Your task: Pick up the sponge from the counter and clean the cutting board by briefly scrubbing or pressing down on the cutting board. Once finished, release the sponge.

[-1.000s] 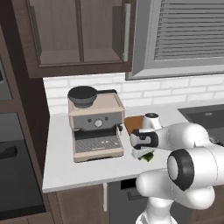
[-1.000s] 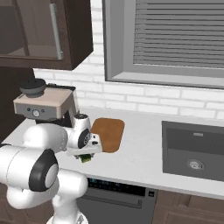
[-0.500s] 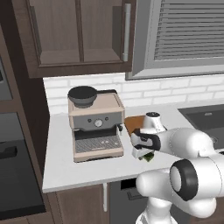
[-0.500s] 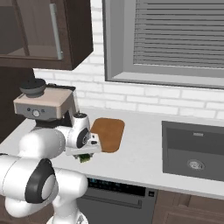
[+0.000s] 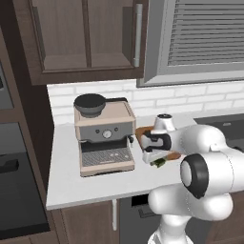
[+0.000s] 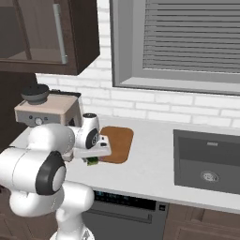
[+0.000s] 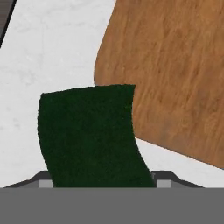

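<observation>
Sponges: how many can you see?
1: a dark green flat sponge at the tool, above the white counter, beside the brown wooden cutting board.

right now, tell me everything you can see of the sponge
The sponge is a small flat block with a dark green, rough-looking scrub face; a yellowish-green layer peeks out in the base views. It sits under the gripper, near the counter's front edge beside the cutting board's rounded corner. In the hand view its far corner overlaps the board's edge. Its near end runs down between the fingers, so it looks gripped, though contact with the counter cannot be judged.
</observation>
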Available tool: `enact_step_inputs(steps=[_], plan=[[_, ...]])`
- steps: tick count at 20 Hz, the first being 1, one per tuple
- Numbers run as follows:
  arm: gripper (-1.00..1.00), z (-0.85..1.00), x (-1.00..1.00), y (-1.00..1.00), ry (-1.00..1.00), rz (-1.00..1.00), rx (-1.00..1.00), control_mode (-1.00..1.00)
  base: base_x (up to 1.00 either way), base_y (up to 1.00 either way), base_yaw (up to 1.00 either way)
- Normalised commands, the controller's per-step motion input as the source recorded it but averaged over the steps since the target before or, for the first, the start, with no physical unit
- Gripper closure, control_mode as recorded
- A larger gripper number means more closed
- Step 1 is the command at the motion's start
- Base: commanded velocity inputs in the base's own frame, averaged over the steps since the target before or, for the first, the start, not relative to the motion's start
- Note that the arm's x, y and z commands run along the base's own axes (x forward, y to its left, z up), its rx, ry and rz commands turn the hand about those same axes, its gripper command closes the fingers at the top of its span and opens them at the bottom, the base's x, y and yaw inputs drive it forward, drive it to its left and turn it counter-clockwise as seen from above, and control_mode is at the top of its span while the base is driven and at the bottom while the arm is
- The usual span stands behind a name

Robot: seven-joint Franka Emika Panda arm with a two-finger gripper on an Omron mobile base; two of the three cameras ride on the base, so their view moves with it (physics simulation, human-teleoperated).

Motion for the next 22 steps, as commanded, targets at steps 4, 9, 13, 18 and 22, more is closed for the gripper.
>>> enact_step_inputs(steps=[4, 9, 13, 18, 22], plan=[[1.0, 0.06, 0.31, 0.0, 0.05, 0.0, 0.01, -1.0, 0.0, 0.0, 0.0], [1.0, -0.08, 0.05, 0.0, 0.0, 0.0, 0.0, -1.0, 0.0, 0.0, 0.0], [1.0, -0.14, 0.0, 0.0, 0.0, 0.0, 0.0, -1.0, 0.0, 0.0, 0.0], [1.0, -0.17, 0.06, 0.0, 0.0, 0.0, 0.0, -1.0, 0.0, 0.0, 0.0], [1.0, -0.07, 0.25, 0.0, 0.0, 0.0, 0.0, -1.0, 0.0, 0.0, 0.0]])
